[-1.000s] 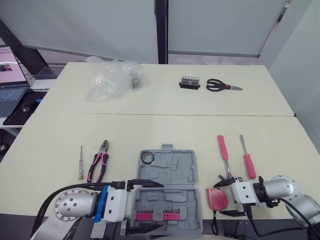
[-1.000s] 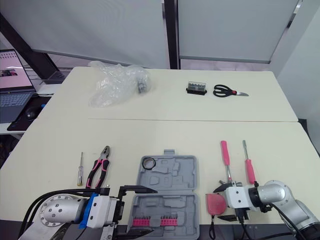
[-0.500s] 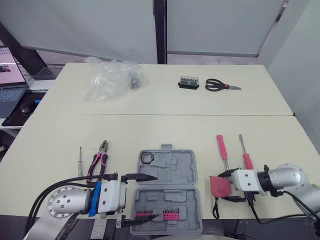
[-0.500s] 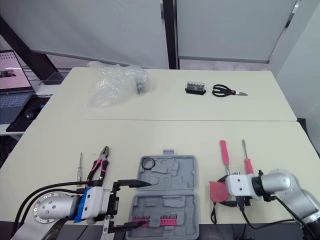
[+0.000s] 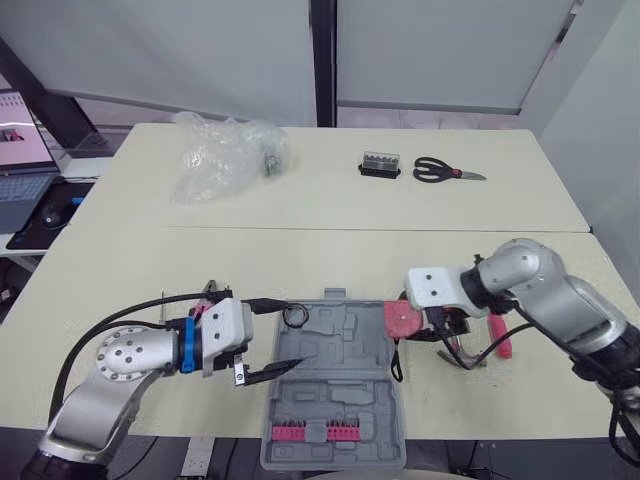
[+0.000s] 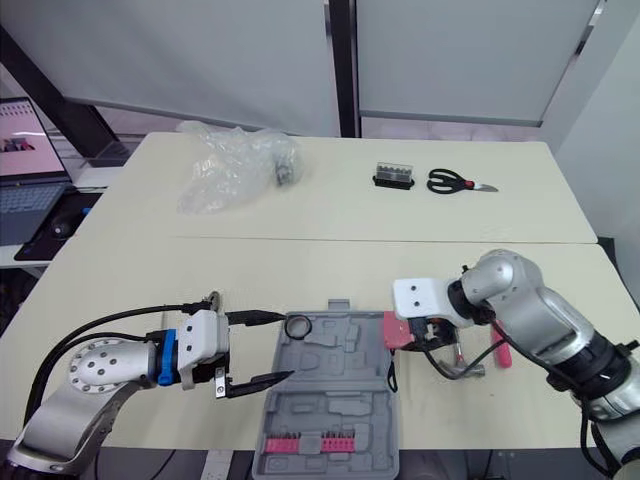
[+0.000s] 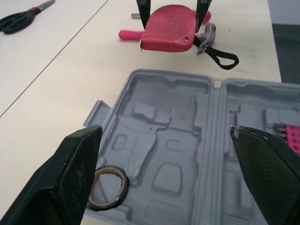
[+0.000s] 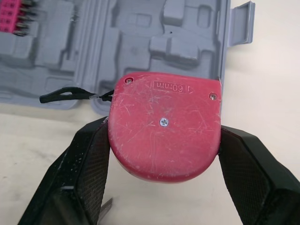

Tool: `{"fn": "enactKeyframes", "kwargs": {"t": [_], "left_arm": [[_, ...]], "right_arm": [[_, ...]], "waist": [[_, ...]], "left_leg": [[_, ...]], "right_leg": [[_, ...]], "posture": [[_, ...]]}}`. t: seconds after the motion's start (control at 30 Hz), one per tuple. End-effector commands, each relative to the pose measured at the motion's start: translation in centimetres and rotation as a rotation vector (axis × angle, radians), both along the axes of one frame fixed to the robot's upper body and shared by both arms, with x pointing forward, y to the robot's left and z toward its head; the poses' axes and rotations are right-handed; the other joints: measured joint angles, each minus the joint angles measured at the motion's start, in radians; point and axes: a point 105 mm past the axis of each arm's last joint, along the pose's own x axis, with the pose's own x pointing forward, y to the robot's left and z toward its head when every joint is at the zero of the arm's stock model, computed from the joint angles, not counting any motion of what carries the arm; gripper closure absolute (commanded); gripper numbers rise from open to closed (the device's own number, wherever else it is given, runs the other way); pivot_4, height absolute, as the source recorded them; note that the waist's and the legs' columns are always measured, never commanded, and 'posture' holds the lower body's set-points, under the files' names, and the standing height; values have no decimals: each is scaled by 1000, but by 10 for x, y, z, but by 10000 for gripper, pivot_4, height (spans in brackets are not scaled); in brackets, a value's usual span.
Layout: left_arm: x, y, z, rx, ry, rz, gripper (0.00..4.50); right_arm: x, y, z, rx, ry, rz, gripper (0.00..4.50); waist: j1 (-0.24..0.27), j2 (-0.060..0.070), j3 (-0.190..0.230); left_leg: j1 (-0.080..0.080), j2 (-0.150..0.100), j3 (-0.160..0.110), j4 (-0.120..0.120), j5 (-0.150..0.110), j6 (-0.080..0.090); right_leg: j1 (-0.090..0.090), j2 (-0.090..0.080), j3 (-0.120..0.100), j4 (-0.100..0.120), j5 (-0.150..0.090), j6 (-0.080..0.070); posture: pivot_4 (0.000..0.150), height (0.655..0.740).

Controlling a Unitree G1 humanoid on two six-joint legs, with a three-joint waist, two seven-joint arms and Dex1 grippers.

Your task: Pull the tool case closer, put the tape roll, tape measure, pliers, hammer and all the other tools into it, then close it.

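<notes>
The grey tool case (image 5: 345, 400) lies open at the table's front, with the black tape roll (image 5: 293, 316) in its far left pocket and pink bits (image 5: 310, 432) in the near half. My left gripper (image 5: 297, 334) is open, its fingers (image 7: 77, 173) spread over the case's left edge near the tape roll. At the case's right edge, my right gripper (image 5: 404, 320) is shut on the red tape measure (image 8: 164, 126), strap hanging. The pliers (image 5: 208, 292) are mostly hidden behind my left wrist. The hammer (image 7: 208, 33) and a red screwdriver (image 5: 499, 338) lie behind my right arm.
A thin yellow screwdriver (image 5: 162, 300) lies left of the pliers. On the far table are a crumpled plastic bag (image 5: 220, 155), a small bit box (image 5: 380, 164) and black scissors (image 5: 445, 171). A laptop (image 5: 20, 180) is on a side desk at the left.
My right gripper has carried the tape measure from the front right up to the case's right edge. My left gripper has moved from the case's front to its left edge.
</notes>
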Motion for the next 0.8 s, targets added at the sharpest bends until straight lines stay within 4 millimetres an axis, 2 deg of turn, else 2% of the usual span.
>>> {"fn": "enactKeyframes", "kwargs": {"t": [0.03,0.17,0.8], "left_arm": [[5,-2,-4,23,-6,-1,0],[12,-3,-11,48,-1,0,0],[13,-16,-10,6,-11,-3,0]], "right_arm": [[8,6,1,-44,-17,30,13813],[20,21,-3,-59,-15,37,13813],[27,37,-22,-92,18,46,13813]], "waist": [[0,0,0],[0,0,0],[-1,0,0]], "left_leg": [[0,0,0,0,0,0],[0,0,0,0,0,0],[-1,0,1,0,0,0]], "right_leg": [[-1,0,0,1,0,0],[-2,0,0,3,0,0],[-6,-1,0,8,0,0]], "posture": [[1500,7400],[1500,7400],[1500,7400]]}}
